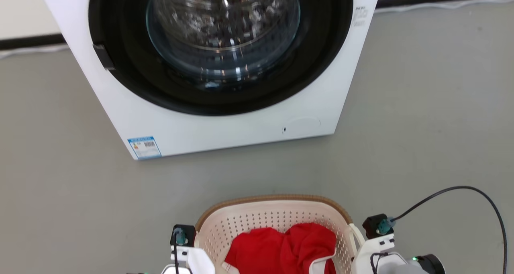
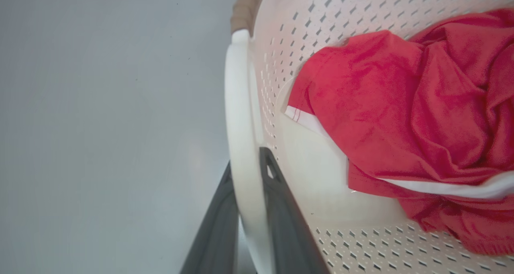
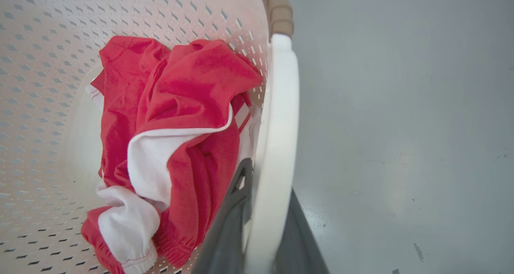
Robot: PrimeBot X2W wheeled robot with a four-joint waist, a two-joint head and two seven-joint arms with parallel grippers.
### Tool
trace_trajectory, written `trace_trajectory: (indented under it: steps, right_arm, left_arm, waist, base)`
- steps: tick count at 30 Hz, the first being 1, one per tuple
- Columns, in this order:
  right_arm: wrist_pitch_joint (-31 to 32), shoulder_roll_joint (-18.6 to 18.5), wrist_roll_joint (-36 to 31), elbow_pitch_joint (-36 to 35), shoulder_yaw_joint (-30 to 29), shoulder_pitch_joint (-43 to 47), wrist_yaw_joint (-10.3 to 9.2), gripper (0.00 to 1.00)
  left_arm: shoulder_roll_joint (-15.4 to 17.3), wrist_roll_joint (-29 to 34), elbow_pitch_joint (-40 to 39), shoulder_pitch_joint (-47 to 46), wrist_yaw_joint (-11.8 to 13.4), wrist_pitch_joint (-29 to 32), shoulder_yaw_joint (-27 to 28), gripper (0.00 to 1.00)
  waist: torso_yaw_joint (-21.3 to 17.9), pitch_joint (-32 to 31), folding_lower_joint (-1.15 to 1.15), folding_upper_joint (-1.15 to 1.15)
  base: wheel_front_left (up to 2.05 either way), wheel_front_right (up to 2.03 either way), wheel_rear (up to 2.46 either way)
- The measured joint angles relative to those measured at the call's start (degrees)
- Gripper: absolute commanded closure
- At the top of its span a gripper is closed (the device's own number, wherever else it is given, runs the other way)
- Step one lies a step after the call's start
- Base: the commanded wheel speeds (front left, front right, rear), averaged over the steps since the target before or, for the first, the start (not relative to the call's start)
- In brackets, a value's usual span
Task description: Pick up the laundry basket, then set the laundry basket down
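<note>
Laundry basket (image 1: 273, 215) cut off at head-view bottom; left end effector (image 2: 245, 161), right end effector (image 3: 268, 177) clamp handles (image 2: 241, 105).

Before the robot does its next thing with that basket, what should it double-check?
1. The left gripper has a finger on each side of the left handle: ok.
2. The right gripper has a finger on each side of the right handle: ok.
3. The red clothes sit inside the laundry basket: ok.
4. The washing machine stands apart from the basket: ok.
5. The black cable loops away from the basket: ok.
6. The basket's bottom is off the floor: cannot tell.
</note>
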Motion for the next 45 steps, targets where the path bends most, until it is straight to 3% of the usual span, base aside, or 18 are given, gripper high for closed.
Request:
trace_trajectory:
  steps: [10, 45]
  right_arm:
    - [1.94, -0.09, 0.42, -1.19, 0.96, 2.75, -0.01, 1.00]
    - [2.79, -0.20, -0.38, -2.22, -0.05, 2.97, -0.02, 1.00]
  left_arm:
    - [0.21, 0.00, -0.41, 2.33, 0.58, 0.53, -0.29, 1.00]
    - [0.73, -0.47, -1.33, 3.03, 0.68, 0.97, -0.55, 1.00]
  waist:
    - [0.45, -4.72, 0.00, 0.00]
    - [0.77, -6.14, 0.00, 0.00]
  base:
    - [0.00, 0.00, 0.00]
    - [0.00, 0.00, 0.00]
